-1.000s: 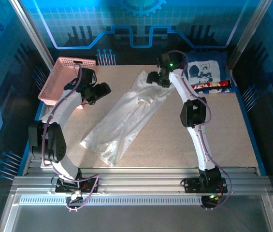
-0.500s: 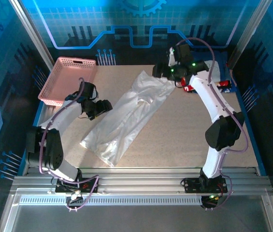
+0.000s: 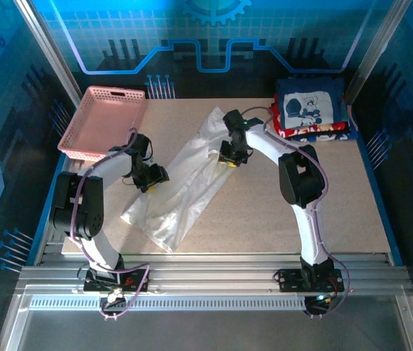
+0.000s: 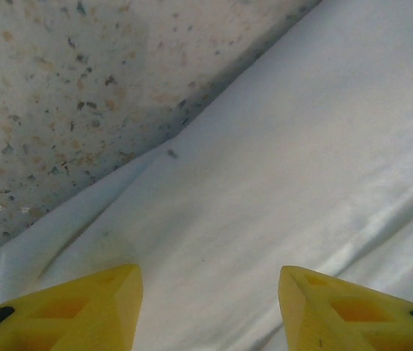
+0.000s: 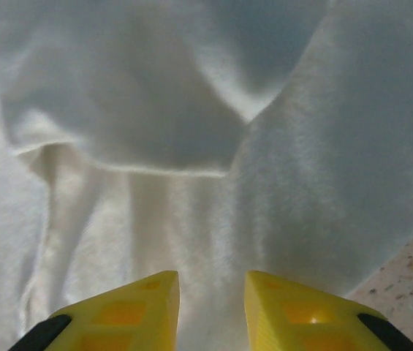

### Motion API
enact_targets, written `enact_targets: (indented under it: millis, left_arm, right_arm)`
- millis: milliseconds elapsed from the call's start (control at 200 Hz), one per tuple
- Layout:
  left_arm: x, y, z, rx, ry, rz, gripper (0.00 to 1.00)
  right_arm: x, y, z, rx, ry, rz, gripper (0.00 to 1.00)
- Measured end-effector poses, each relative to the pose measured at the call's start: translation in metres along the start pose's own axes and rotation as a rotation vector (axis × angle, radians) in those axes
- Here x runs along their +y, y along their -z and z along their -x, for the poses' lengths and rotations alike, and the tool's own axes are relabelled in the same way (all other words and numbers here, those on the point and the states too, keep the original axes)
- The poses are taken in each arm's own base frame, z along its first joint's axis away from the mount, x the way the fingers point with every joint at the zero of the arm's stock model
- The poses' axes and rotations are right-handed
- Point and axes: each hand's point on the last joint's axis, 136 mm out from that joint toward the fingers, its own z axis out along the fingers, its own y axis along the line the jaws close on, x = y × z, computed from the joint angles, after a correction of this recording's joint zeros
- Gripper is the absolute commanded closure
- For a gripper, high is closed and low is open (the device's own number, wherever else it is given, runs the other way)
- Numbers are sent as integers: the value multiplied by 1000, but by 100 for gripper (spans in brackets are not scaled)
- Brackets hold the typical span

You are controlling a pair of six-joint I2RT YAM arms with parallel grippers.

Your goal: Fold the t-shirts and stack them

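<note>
- The white shirt (image 3: 189, 181) is lying slantwise just right of the pink basket (image 3: 82, 140).
- The left gripper (image 3: 155, 178) is standing wide at its basket-side edge.
- The right gripper (image 3: 228, 159) is standing narrow on its far side; whether it is gripping cannot be told.
- The folded shirts (image 3: 311, 110) are sitting stacked farther right.
</note>
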Motion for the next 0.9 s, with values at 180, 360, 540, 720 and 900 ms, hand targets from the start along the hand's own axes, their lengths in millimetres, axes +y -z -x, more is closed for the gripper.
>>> enact_targets:
  millis: [180,360,540,720,900]
  left_arm:
    - [10,-17,-12,51,43,11,50]
    - [1,-20,-11,49,63,-17,49]
    - [-30,-30,-24,76,33,-67,49]
    - [-74,-39,-56,143,-26,-137,45]
    - [-97,-38,-90,220,-51,-160,40]
  right_arm:
    - [-16,-17,13,11,-77,-74,70]
    - [-14,-19,47,-12,-144,-63,67]
    - [-6,-20,107,-86,-188,58,49]
    - [1,-17,169,-158,-223,301,38]
    - [-5,-2,195,-198,-188,405,31]
